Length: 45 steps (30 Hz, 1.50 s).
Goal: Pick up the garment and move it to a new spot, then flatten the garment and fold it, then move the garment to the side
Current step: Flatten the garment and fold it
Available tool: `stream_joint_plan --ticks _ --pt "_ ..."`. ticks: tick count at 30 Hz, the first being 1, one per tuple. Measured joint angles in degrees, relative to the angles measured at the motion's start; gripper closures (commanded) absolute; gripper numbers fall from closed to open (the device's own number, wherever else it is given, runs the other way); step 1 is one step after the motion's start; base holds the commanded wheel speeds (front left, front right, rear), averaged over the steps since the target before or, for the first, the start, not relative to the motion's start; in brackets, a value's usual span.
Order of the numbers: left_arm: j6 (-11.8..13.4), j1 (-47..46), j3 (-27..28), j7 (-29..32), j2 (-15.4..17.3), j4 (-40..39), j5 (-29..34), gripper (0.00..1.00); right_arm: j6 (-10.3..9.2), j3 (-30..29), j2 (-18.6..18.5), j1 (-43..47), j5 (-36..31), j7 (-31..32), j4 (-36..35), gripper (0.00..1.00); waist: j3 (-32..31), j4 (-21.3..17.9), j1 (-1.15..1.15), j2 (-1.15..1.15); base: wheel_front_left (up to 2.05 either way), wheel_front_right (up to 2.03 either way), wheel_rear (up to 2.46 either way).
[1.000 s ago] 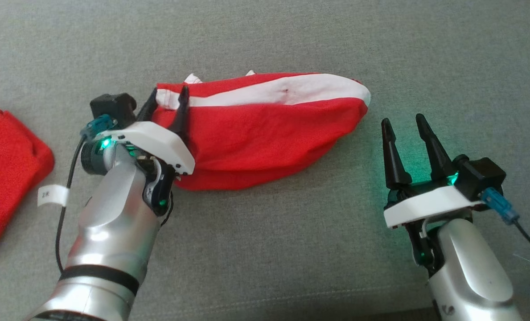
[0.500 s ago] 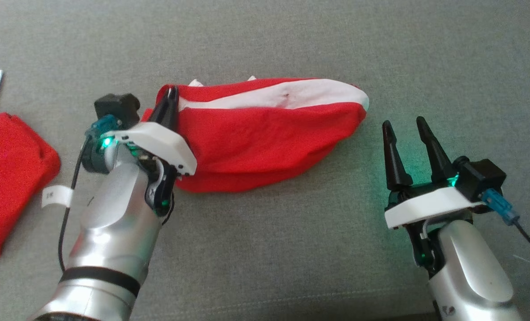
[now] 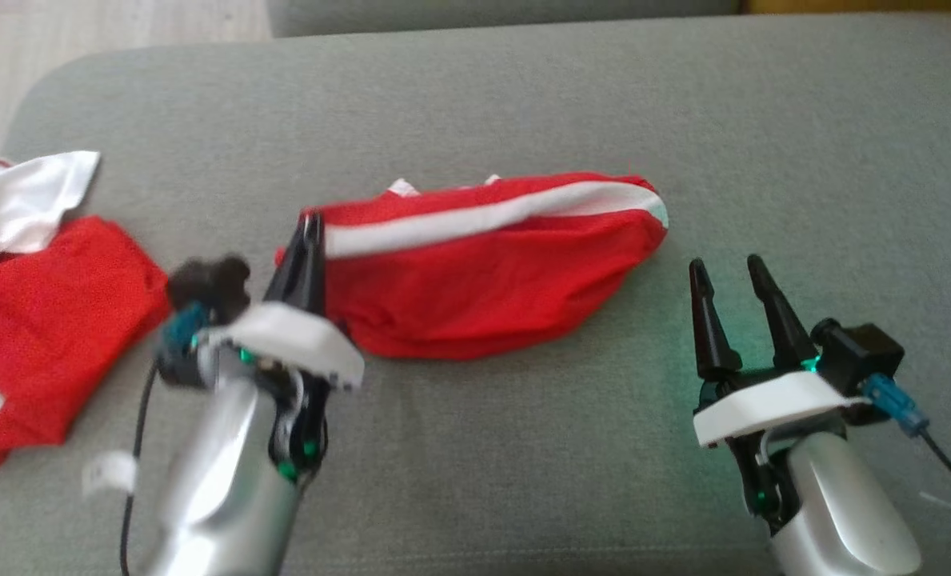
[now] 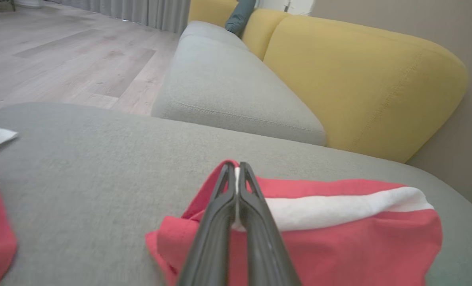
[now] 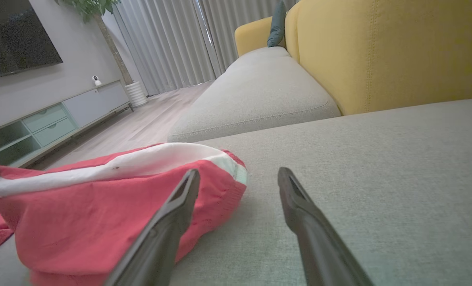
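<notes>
- The garment (image 3: 483, 288) lies bunched in a long red heap across the middle of the grey seat cushion (image 3: 523, 104), with a white band running along its far edge.
- The left arm's silver forearm rises from the lower left of the head view, blurred, and leans toward the garment's left end.
- The left gripper (image 3: 311, 220) has its 2 dark fingers pressed together on that left end, where the white band meets the red edge.
- In the left wrist view the left gripper (image 4: 236, 167) shows a thin strip of white fabric pinched between its fingers, and the garment (image 4: 339, 238) stretches away to the right on the cushion.
- The right arm's forearm comes up from the lower right corner, its wrist lit green.
- The right gripper (image 3: 725, 264) points up the view with its fingers spread and nothing between them, near the garment's right end but apart from it.
- In the right wrist view the right gripper (image 5: 239, 172) hovers low over the cushion, and the garment (image 5: 101, 222) sits to the left of its fingers.
- A red cloth (image 3: 51, 320) with a white part lies at the cushion's left edge, well apart from the garment.
- A yellow backrest (image 4: 359, 79) stands behind the seat.
</notes>
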Motion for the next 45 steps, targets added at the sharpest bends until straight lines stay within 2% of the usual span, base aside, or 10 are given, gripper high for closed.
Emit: stream_joint_plan --ticks 7,14,19,24,30,43,45 --pt "1.9 9.8 -0.6 0.0 0.1 -6.5 -0.3 1.0 0.0 0.2 0.0 0.4 2.2 0.0 0.1 0.0 -0.3 2.6 0.0 0.0 0.0 0.0 0.0" --pt "1.8 11.4 -0.7 0.0 0.2 -7.8 -0.3 1.0 0.0 1.1 0.0 -2.3 10.6 0.0 1.6 0.0 1.3 4.5 0.0 0.0 0.0 0.0 0.0" --pt "1.9 12.2 -0.6 0.0 0.2 -7.8 -0.3 1.0 0.0 6.3 -1.6 -7.8 19.3 0.0 5.3 0.0 2.4 5.8 0.0 0.0 0.0 0.0 0.0" --pt "1.9 12.3 -0.6 0.0 0.2 -7.8 -0.3 1.0 0.0 9.7 -4.9 -12.2 28.7 0.9 8.2 0.0 3.4 6.7 0.0 0.0 0.0 0.0 0.0" --pt "1.9 12.1 -0.7 0.0 0.2 -7.8 -0.3 1.0 0.0 15.8 -7.6 -14.3 37.4 2.9 8.7 0.0 4.7 7.2 0.0 0.0 0.0 0.0 0.0" --pt "1.9 10.5 -1.1 0.0 0.2 -7.5 -0.3 1.0 0.0 26.9 -13.2 -19.3 50.0 4.6 7.8 0.0 6.5 7.8 0.0 0.0 0.0 0.0 0.0" --pt "1.9 10.5 -1.1 0.0 0.2 -7.5 -0.3 1.0 0.0 28.2 -13.9 -19.9 51.0 4.5 7.8 0.14 6.6 7.9 0.0 0.0 0.0 0.0 0.0"
